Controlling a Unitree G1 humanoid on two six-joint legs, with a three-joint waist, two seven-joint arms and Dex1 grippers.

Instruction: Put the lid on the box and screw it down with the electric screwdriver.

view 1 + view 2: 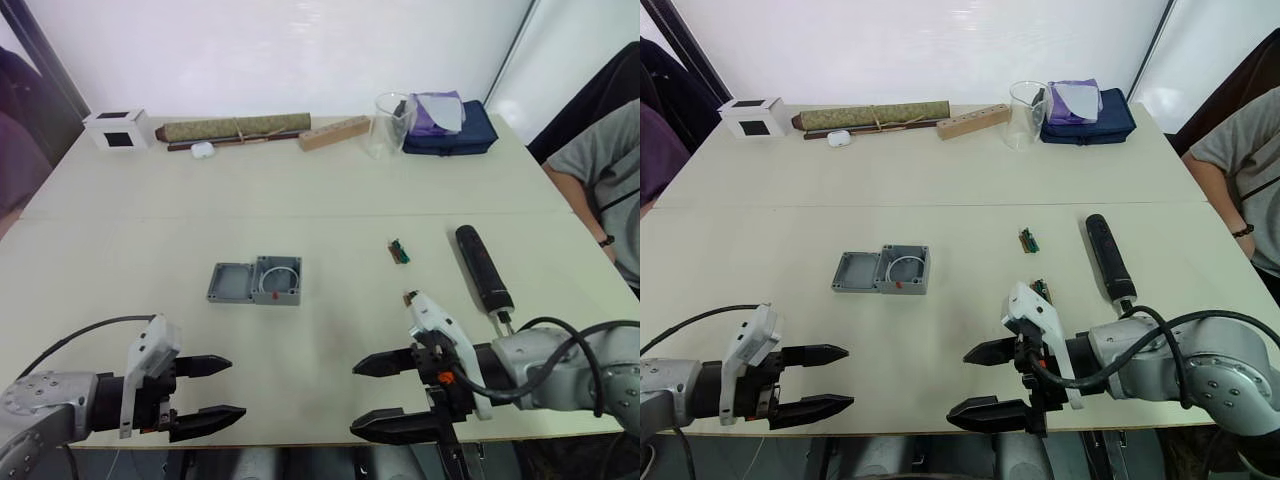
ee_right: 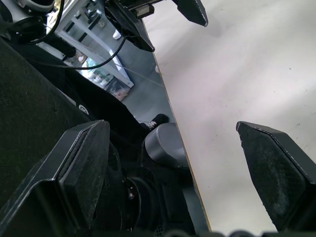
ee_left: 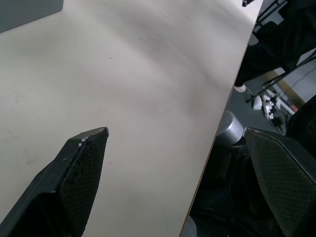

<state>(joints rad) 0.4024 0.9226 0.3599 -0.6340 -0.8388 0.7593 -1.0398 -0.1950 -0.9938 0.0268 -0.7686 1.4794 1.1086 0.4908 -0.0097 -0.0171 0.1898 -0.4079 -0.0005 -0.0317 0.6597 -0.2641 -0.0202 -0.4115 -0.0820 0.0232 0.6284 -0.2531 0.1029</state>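
The grey box (image 1: 278, 280) lies open-side up at the table's middle, a ring and a red mark inside it. The flat grey lid (image 1: 229, 283) lies touching the box's left side. The black electric screwdriver (image 1: 484, 269) rests on the table to the right, bit end toward me. My left gripper (image 1: 223, 391) hangs open over the table's front edge on the left, empty. My right gripper (image 1: 378, 398) stands open at the front edge on the right, empty, just in front of the screwdriver's bit.
A small green part (image 1: 399, 251) lies between box and screwdriver. Along the back stand a white cube (image 1: 118, 129), a rolled mat (image 1: 238, 128), a wooden block (image 1: 334, 132), a clear beaker (image 1: 392, 124) and a blue pouch (image 1: 450, 131). A person (image 1: 600, 175) sits at the right.
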